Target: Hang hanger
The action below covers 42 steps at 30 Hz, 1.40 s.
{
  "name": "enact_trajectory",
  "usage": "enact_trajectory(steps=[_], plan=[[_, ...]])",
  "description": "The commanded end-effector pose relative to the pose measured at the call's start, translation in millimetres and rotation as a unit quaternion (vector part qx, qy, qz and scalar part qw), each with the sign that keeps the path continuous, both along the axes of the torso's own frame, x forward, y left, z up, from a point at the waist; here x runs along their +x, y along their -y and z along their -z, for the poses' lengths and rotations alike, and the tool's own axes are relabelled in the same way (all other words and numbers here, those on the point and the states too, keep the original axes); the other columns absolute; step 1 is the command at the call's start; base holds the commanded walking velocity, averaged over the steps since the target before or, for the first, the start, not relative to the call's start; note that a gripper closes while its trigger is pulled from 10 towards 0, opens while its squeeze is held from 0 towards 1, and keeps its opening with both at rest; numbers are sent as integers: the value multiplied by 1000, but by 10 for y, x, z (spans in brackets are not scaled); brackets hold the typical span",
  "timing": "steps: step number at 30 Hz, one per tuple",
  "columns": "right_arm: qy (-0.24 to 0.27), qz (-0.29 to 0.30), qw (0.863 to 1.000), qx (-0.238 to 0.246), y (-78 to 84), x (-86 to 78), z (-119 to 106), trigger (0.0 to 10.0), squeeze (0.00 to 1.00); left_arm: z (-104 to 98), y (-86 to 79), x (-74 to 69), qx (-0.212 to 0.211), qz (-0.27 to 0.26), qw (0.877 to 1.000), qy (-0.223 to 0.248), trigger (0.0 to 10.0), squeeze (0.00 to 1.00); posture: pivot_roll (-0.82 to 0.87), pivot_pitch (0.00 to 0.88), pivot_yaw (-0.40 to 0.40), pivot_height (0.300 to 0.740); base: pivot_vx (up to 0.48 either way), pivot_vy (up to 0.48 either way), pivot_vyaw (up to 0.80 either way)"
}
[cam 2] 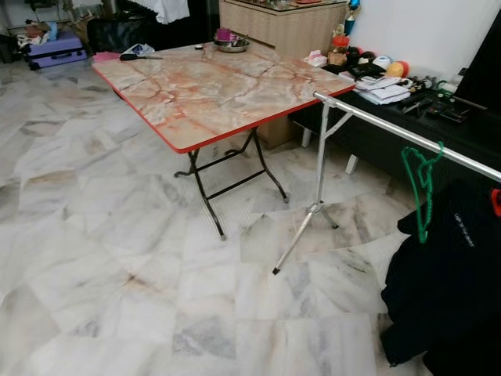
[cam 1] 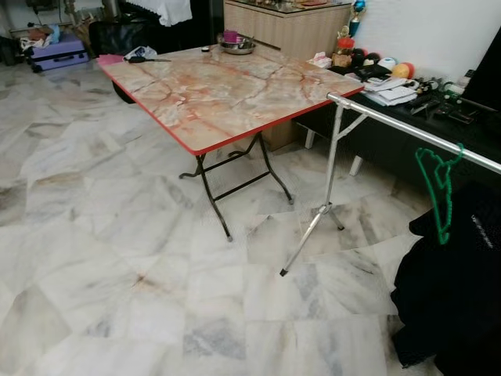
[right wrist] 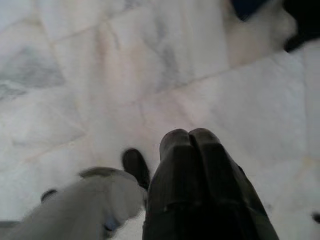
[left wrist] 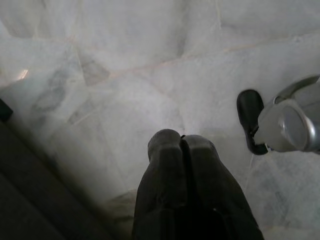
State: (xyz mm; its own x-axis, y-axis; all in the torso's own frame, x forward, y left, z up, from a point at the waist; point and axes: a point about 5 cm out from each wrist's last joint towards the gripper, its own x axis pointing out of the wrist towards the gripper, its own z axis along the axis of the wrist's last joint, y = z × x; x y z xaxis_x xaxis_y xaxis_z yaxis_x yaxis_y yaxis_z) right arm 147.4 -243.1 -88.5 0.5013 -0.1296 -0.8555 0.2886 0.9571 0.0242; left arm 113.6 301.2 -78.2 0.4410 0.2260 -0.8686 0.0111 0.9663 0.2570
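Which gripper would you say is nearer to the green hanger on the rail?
Probably the right. The hanger hangs on the robot's right side. Both the left gripper and the right gripper hang shut over the floor, away from it.

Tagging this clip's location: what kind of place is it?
Probably a lived-in home room: marble-tile floor, folding table, and a clothes rail holding a green hanger.

Green hanger [cam 1: 440,190], silver rail [cam 1: 415,131], red-edged marbled table [cam 1: 219,86], black garment [cam 1: 458,298].
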Motion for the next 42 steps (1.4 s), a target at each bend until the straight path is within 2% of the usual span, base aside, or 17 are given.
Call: enact_trajectory(steps=[1,13,18,27,33,36,37,39,42], plan=[[-16,12,1000,4,34,-95,28,10000,0,23,6,-60,-5,-7,1000,-11,10000,0,18,62,-6,740,0,0,-788],[-27,19,999,2,83,-171,41,10000,0,66,241,129,-13,5,1000,-2,10000,0,18,60,-6,740,0,0,-788],[-24,21,999,1,112,-173,33,10000,0,80,304,155,-16,11,1000,0,10000,0,17,60,-6,740,0,0,-788],[-22,21,1000,1,122,-166,27,10000,0,48,243,183,-15,11,1000,5,10000,0,9,60,-3,740,0,0,-788],[-17,19,1000,-2,113,-150,23,10000,0,52,168,79,-13,4,1000,-3,10000,0,3,61,-5,740,0,0,-781],[-13,22,1000,-7,104,-135,21,10000,0,67,169,29,-26,-22,999,0,10000,0,0,61,-5,740,0,0,0],[-13,12,1000,-1,71,-125,26,10000,0,74,170,10,-41,-55,998,9,10000,0,-5,58,-7,740,0,0,0],[-12,10,1000,3,59,-123,28,10000,0,75,171,5,-45,-65,997,12,10000,0,-5,58,-7,740,0,0,0],[-16,-9,1000,1,-2,-126,46,10000,0,83,180,-7,-71,-119,990,32,10000,0,-9,49,-13,740,0,0,0]])
